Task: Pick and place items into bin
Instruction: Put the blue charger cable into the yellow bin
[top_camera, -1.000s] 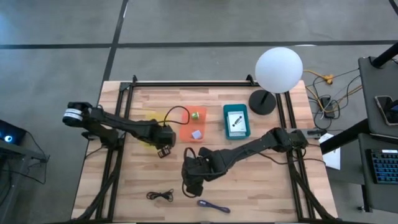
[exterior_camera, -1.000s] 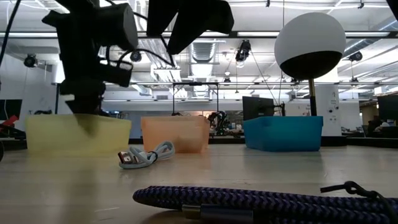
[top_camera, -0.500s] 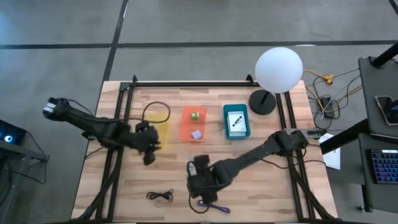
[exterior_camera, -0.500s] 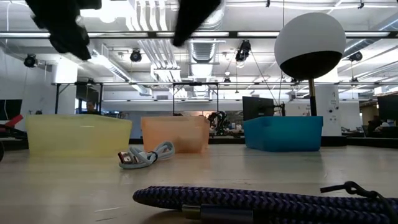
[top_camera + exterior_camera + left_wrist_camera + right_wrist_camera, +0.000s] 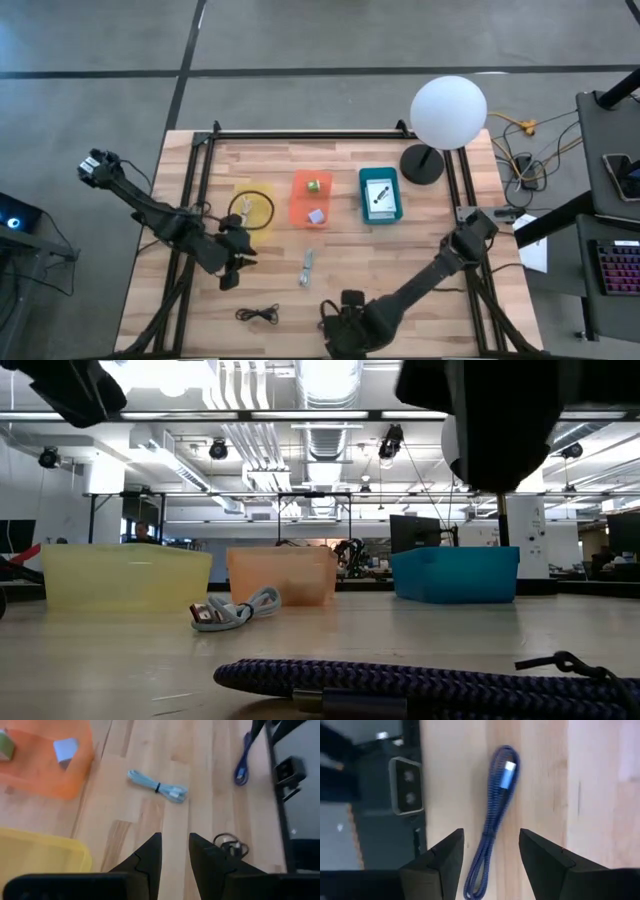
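My right gripper (image 5: 487, 845) is open at the table's near edge (image 5: 345, 335), low over the purple cord (image 5: 495, 815), which lies flat between its fingers in the right wrist view. The cord fills the foreground of the low view (image 5: 400, 685). My left gripper (image 5: 175, 840) is open and empty, above bare wood near the yellow bin (image 5: 252, 207). A white cord (image 5: 250, 208) lies in that bin. A second white cord (image 5: 306, 268) and a black cord (image 5: 258, 314) lie on the table. The green cube (image 5: 313, 185) and lavender cube (image 5: 317, 215) sit in the orange bin (image 5: 298, 200). A white card (image 5: 379, 192) lies in the teal bin (image 5: 397, 195).
The white globe lamp (image 5: 448, 110) stands at the far right on a black round base (image 5: 422, 163). Black frame rails (image 5: 195, 180) run along the table's left and right sides. Bare wood lies between the bins and the near edge.
My left gripper drew back from the yellow bin toward the table's near left, and a white cord now shows in that bin. My right gripper travelled from the table's middle to the near edge, uncovering a second white cord and stopping over the purple cord.
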You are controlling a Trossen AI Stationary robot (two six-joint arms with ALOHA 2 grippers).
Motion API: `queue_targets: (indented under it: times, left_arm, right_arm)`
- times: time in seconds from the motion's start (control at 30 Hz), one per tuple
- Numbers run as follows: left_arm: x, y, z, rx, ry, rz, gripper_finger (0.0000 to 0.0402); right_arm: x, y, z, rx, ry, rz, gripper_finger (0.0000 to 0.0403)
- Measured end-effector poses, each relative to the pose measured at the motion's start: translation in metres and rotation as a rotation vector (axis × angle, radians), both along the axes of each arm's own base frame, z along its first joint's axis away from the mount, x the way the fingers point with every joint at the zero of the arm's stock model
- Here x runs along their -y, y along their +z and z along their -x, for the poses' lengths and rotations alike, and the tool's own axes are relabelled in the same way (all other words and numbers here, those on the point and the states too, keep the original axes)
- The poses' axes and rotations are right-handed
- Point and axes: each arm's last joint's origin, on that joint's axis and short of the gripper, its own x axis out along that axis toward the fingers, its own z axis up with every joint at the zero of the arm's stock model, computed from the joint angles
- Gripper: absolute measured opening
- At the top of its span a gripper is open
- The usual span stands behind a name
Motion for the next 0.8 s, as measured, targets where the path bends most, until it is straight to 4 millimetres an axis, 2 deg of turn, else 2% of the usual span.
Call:
queue_targets:
  times: [0.2, 0.43, 0.63, 0.8]
  left_arm:
    - [0.008, -0.013, -0.011, -0.062, -0.001, -0.042, 0.0081]
    - [0.015, -0.011, -0.014, -0.068, -0.028, -0.032, 0.0081]
    - [0.013, -0.008, -0.009, -0.053, -0.033, -0.020, 0.0081]
    - [0.012, -0.007, -0.009, -0.050, -0.033, -0.019, 0.0081]
  right_arm:
    - [-0.001, -0.028, 0.007, -0.093, -0.127, -0.012, 0.0178]
    - [0.002, -0.053, 0.010, -0.102, -0.180, -0.017, 0.0178]
    - [-0.003, -0.054, 0.015, -0.130, -0.191, -0.060, 0.0170]
    - [-0.006, -0.049, 0.009, -0.028, -0.171, -0.015, 0.0169]
